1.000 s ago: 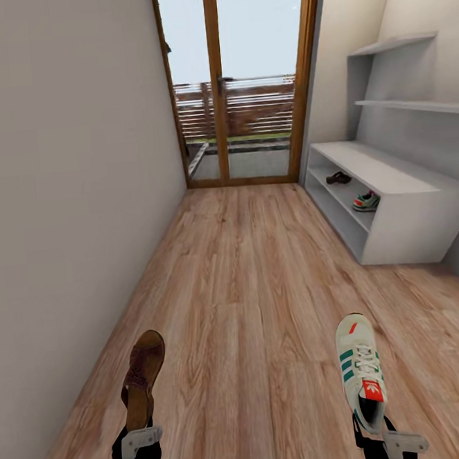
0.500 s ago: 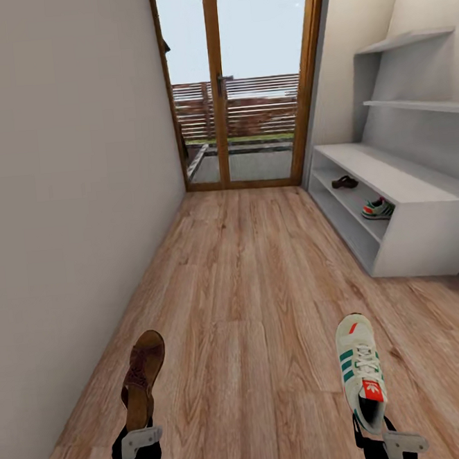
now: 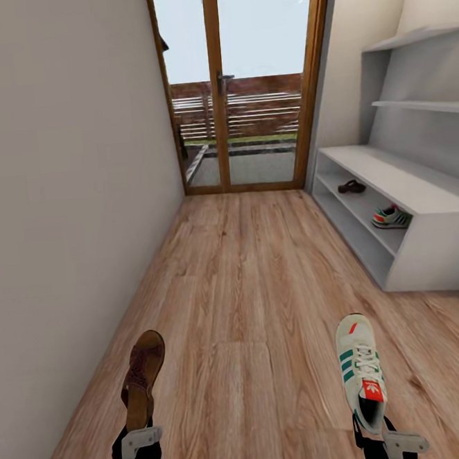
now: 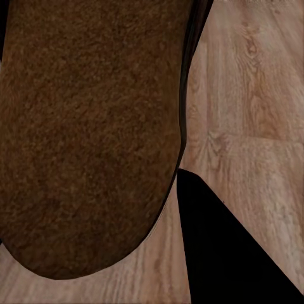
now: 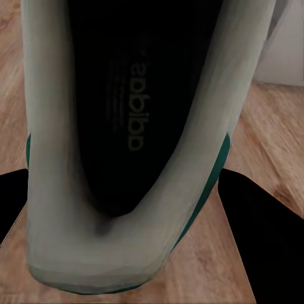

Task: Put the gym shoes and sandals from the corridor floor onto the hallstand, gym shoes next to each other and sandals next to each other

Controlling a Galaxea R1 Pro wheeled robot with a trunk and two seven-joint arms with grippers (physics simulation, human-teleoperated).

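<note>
My left gripper [image 3: 139,432] is shut on the heel of a brown sandal [image 3: 142,373], held above the corridor floor [image 3: 248,283] with its toe pointing ahead. In the left wrist view the sandal [image 4: 88,126] shows as a broad brown surface close up. My right gripper [image 3: 376,431] is shut on the heel of a white gym shoe [image 3: 360,368] with green stripes. Its dark inside [image 5: 126,120] faces the right wrist camera. The pale-grey hallstand [image 3: 422,199] stands ahead on the right. On its open shelf lie the other sandal [image 3: 352,187] and the other gym shoe [image 3: 390,217], a gap apart.
A blank wall [image 3: 67,202] runs along the left side of the narrow corridor. A wood-framed glass door [image 3: 241,82] closes the far end. Two floating shelves [image 3: 420,105] hang above the hallstand's bench top.
The camera has moved forward along the corridor: the hallstand and door sit nearer, the hallstand also further right in the picture. Both grippers keep the same hold on the sandal and the gym shoe.
</note>
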